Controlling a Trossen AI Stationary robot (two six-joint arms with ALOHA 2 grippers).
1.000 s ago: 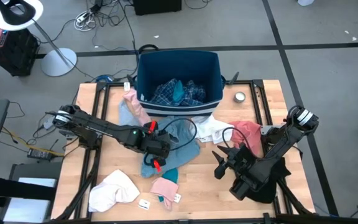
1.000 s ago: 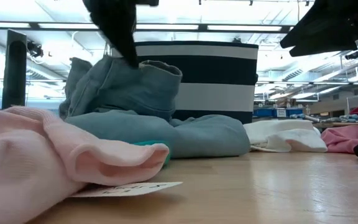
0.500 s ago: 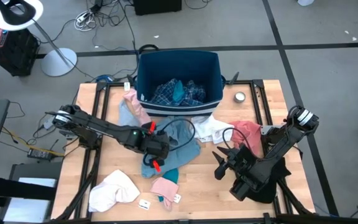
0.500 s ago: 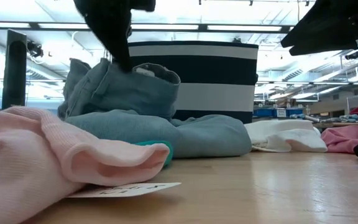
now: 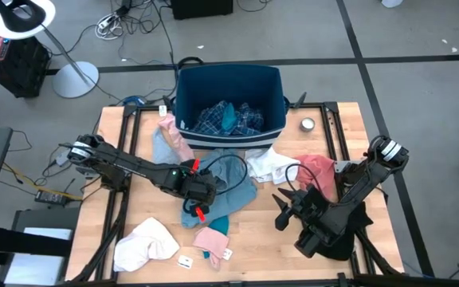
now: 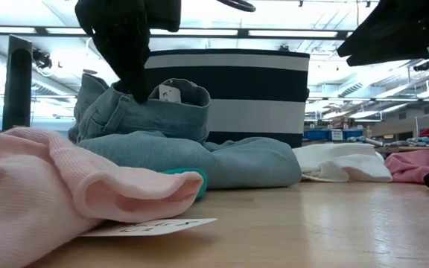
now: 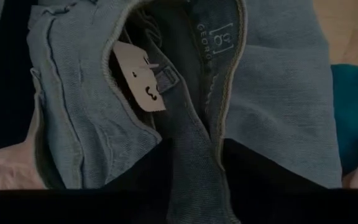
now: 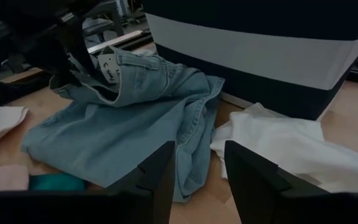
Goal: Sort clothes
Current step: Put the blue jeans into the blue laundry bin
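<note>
- Bin (image 5: 228,89) holds 2 pieces, plaid shirt (image 5: 213,119) included.
- Left pincer (image 5: 200,188) spread over jeans (image 5: 223,187); right pincer (image 5: 287,209) spread, idle.
- About 9 garments left on table (image 5: 265,239).

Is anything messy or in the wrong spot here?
Yes. A light blue-grey garment lies crumpled against the bin, not in it. White, pink and salmon-red clothes are scattered across the table.
</note>
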